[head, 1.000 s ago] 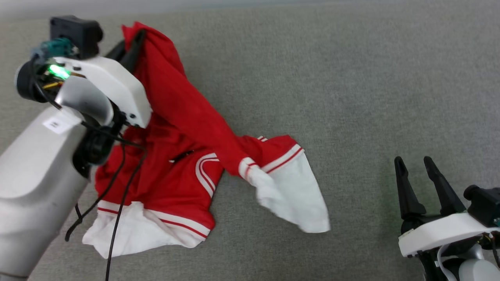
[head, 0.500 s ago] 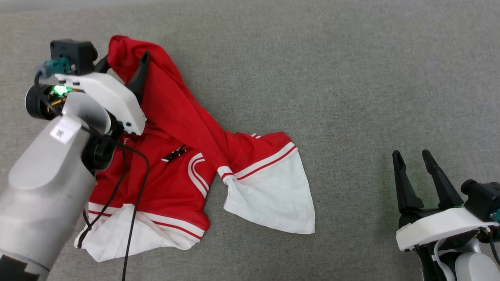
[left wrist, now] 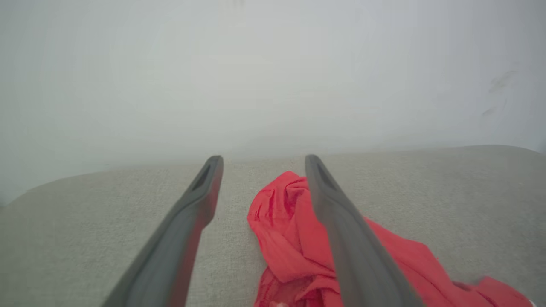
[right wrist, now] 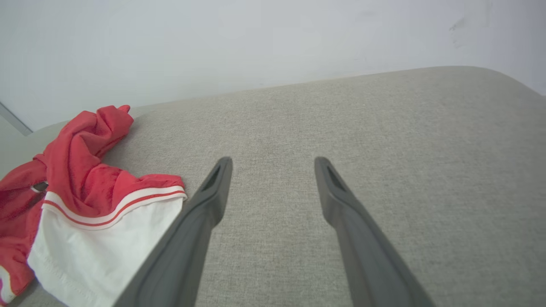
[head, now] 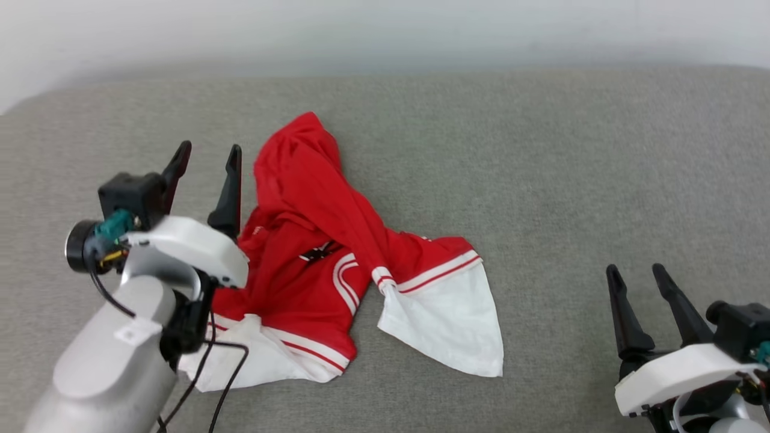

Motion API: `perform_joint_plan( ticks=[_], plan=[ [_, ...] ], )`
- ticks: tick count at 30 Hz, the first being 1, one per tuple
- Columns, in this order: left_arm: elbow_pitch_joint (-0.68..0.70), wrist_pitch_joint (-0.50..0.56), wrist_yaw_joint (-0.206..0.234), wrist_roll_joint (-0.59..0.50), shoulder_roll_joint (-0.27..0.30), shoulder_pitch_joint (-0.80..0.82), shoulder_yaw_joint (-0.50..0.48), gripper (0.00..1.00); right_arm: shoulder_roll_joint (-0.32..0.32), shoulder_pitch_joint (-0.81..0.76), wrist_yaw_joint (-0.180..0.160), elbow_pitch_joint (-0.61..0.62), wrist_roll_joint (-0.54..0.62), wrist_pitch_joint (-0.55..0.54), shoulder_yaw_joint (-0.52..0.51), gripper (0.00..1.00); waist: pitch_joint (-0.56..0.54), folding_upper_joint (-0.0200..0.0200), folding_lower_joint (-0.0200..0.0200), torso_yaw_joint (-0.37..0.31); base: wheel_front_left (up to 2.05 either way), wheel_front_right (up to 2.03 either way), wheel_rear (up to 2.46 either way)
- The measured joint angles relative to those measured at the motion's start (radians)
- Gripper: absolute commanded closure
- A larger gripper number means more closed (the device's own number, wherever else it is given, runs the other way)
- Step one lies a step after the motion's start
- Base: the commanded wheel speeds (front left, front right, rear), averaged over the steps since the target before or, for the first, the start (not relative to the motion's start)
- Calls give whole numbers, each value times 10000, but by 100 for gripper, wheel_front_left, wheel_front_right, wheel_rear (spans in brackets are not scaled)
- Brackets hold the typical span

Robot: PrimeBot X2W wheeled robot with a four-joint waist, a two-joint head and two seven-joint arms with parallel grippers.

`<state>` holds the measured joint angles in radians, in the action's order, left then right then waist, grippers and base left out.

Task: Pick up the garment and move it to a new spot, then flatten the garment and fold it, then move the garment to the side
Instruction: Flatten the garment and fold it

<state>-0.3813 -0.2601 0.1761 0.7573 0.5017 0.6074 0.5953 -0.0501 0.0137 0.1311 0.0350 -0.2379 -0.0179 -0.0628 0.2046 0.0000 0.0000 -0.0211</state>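
On the head view I see the garment (head: 301,240) lying crumpled on the grey fabric-covered desk (head: 571,180), left of centre. Its red body is bunched into a ridge toward the far edge, with one white sleeve spread flat on the near right and the other tucked under my left forearm. My left claw (head: 209,150) stands released and empty just beside the red ridge, on its left. My right claw (head: 636,273) is released too, at the lower right, well apart from the cloth.

On the left wrist view, the left claw (left wrist: 263,160) shows both fingers spread with nothing between them. The garment (left wrist: 290,238) lies on the desk beneath, partly behind the right-hand finger.

On the right wrist view, the right claw (right wrist: 273,161) gapes over bare desk (right wrist: 384,149), with the garment (right wrist: 85,170) off to the left and a pale wall (right wrist: 256,42) beyond.
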Motion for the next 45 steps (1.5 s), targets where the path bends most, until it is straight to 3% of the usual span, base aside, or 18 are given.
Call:
perform_joint_plan(
  ticks=[5, 12, 16, 20, 25, 37, 38, 39, 40, 45],
  plan=[
    [1494, -17, 642, -834, -38, -1385, -619, 0, 0, -292, 0, 222, 134, -351, 56, 0, -556, 0, -1, 359, 0, 0, 0],
    [2920, -29, 1218, -1346, 77, -3098, -1085, 0, -2, -575, 0, 316, 414, -918, 343, 0, -1162, 0, -1, 590, 0, 0, 0],
    [3568, -29, 1544, -1465, 90, -3930, -1208, 0, -2, -626, 0, 119, 616, -2048, 754, 0, -1340, 1, -1, 662, 0, 0, 0],
    [4044, -29, 1772, -1492, -4, -4479, -1227, 0, -12, -685, 0, -430, 637, -4199, 1210, 0, -1393, 0, -2, 794, 0, 0, 0],
    [4372, -29, 1801, -1549, -117, -4651, -1158, 0, -495, -293, 0, -788, 236, -6057, 1923, 0, -1273, 1, -1, 1074, 0, 0, 0],
    [4403, -29, 1496, -1737, -688, -4601, -1233, 0, -1152, 1174, -4, -2592, -585, -6840, 3298, 0, -604, 1, -1, 1809, 0, 0, 0],
    [4372, -29, 1480, -1737, -725, -4586, -1258, 0, -1200, 1255, -4, -2717, -658, -6985, 3358, 8, -561, 0, -1, 1852, 0, 0, 0],
    [4335, -29, 1434, -1758, -757, -4583, -1287, 0, -1227, 1316, -6, -2798, -784, -7083, 3392, 75, -526, 0, -1, 1887, 0, 0, 0],
    [4311, -29, 1404, -1810, -786, -4583, -1323, 0, -1243, 1350, -10, -2857, -886, -7122, 3409, 100, -494, 0, -1, 1910, 0, 0, 0],
    [4190, -29, 1319, -1914, -926, -4608, -1553, 0, -1269, 1558, 4, -2794, -1034, -6821, 3354, 100, -495, 0, 0, 1821, 0, 0, 0]
  ],
)
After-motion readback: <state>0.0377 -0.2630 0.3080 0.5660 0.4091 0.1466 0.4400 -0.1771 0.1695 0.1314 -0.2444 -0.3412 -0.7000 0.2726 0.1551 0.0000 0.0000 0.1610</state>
